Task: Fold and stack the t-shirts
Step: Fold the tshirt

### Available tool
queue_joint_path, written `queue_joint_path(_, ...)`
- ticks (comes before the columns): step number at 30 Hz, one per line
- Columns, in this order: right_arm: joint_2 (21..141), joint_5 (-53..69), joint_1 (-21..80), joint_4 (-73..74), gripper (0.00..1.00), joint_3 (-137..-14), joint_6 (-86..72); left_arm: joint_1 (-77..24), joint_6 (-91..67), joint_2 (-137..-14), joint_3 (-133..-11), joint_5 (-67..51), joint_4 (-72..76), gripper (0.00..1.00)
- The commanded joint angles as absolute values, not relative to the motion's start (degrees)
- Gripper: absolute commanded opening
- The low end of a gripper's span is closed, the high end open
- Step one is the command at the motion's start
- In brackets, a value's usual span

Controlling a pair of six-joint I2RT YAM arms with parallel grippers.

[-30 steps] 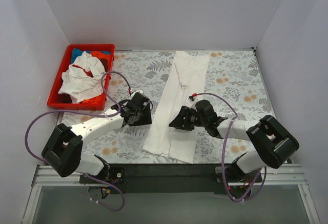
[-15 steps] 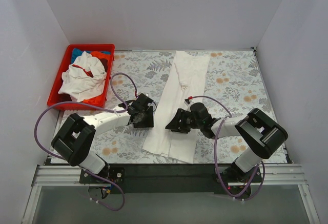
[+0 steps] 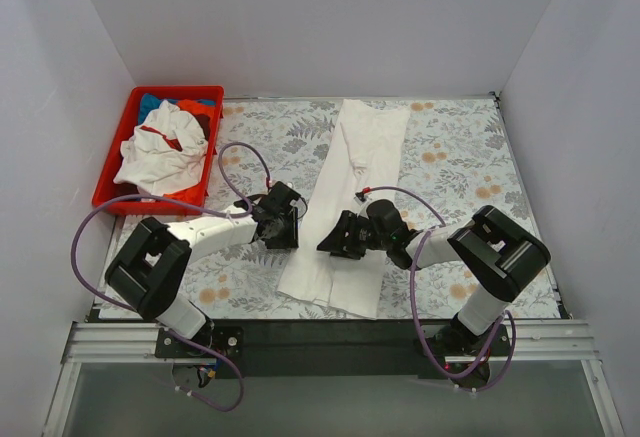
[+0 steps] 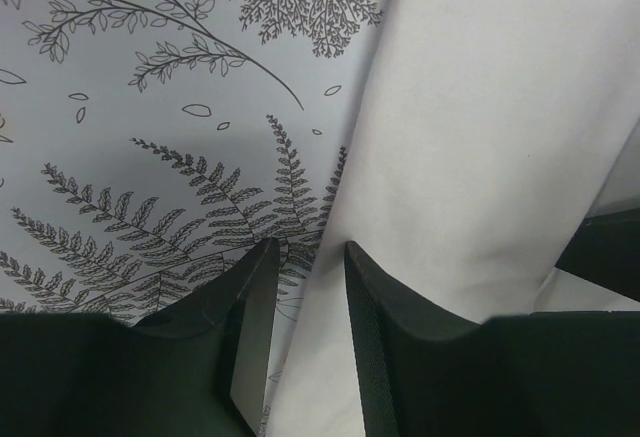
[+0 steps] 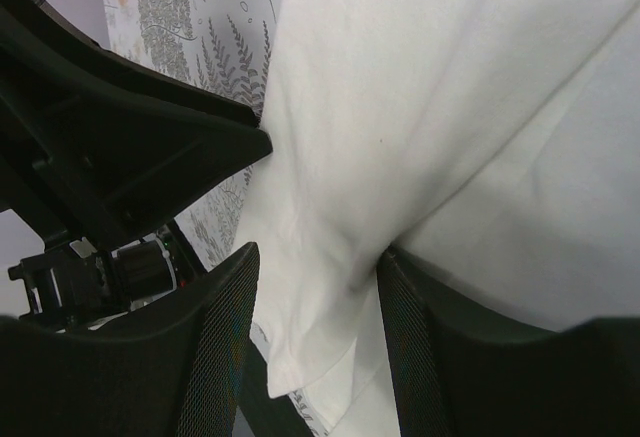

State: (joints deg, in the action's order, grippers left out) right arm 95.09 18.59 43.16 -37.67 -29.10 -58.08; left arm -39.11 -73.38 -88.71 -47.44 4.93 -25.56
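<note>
Straddling the long white cloth t-shirt [image 3: 365, 147] at its edge, left pincer [image 4: 310, 250] is nearly closed around it; right pincer [image 5: 318, 255] gapes wider over a ridge, guessing they'll lift together.

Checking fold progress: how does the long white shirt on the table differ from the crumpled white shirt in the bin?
The long white cloth shirt lies flat as a narrow strip on the floral table covering; the crumpled white red-trimmed shirt is heaped in the red plastic bin. The first looks plain; the second shows red trim. Both are white cloth.
</note>
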Motion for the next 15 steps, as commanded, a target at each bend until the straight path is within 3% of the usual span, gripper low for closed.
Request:
queue_joint_path(1, 95.28, 18.81, 43.42, -40.96, 0.57, -29.36, -58.71, -39.37, -73.04, -89.82, -48.34, 3.25, -25.23, 0.31)
queue_joint_path(15, 86.06, 18.9, 43.51, -41.05, 0.42, -26.98, -57.13, -39.29, -73.04, -90.88, -48.43, 3.87, -25.84, 0.29)
